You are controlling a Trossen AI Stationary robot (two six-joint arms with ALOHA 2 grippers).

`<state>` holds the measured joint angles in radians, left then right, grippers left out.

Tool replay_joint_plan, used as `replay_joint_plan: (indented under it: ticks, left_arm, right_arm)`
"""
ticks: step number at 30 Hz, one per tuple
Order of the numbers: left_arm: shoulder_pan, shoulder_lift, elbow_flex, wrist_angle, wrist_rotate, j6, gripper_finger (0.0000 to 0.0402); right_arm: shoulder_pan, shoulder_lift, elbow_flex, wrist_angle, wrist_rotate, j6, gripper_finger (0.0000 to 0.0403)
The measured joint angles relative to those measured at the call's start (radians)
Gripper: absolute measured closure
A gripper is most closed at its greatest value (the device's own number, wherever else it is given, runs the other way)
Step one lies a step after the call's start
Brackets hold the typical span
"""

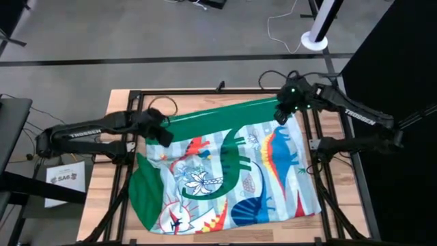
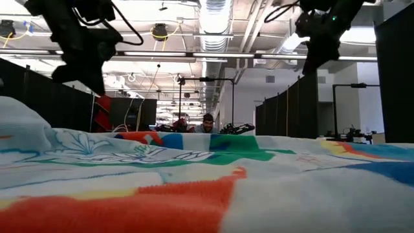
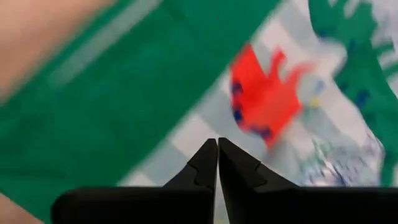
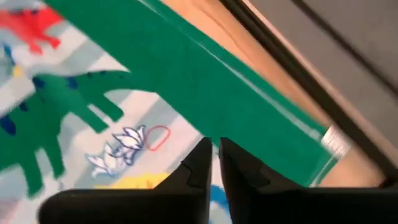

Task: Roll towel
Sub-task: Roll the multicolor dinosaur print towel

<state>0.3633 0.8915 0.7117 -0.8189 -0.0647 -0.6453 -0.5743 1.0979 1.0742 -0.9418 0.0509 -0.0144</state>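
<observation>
1. The left end effector (image 3: 217, 149) has its 2 fingers pressed together, tips touching, with nothing between them. It hangs above the towel's (image 1: 225, 171) green border, near the red motif.
2. In the high view the left end effector (image 1: 164, 133) sits over the towel's far left corner; in the low view it hangs clear above the cloth, not touching it.
3. The right end effector (image 4: 212, 149) is also drawn narrow, fingers nearly meeting with only a thin slit, gripping nothing. It hovers over the green border (image 4: 205, 93) close to the far right corner.
4. In the high view the right end effector (image 1: 282, 113) is above the towel's far right corner, and the low view shows it raised off the cloth.
5. The towel lies spread over the table (image 1: 123, 99), print side up, with the far edge a green band. Its near left corner is folded over, showing a plain green patch (image 1: 145, 188).
6. A person (image 2: 207, 123) shows far off in the room behind.
</observation>
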Motion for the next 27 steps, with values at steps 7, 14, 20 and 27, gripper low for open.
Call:
replay_joint_plan:
  ticks: [7, 14, 20, 27]
  left_arm:
    - [0.275, 0.167, 0.081, 0.066, 0.180, 0.156, 0.0402]
    - [0.382, 0.474, 0.284, -0.153, 0.227, 0.382, 0.0395]
    - [0.386, 0.691, 0.372, -0.203, 0.224, 0.540, 0.0341]
    - [0.388, 0.845, 0.409, -0.189, 0.216, 0.805, 0.0282]
  right_arm:
    - [-0.040, 0.222, 0.012, 0.011, -0.059, -0.391, 0.0307]
    - [-0.215, 0.463, 0.012, 0.160, -0.052, -0.654, 0.0261]
    - [-0.329, 0.551, 0.020, 0.219, -0.074, -0.748, 0.0244]
    - [-0.336, 0.634, 0.074, 0.210, -0.072, -0.852, 0.0245]
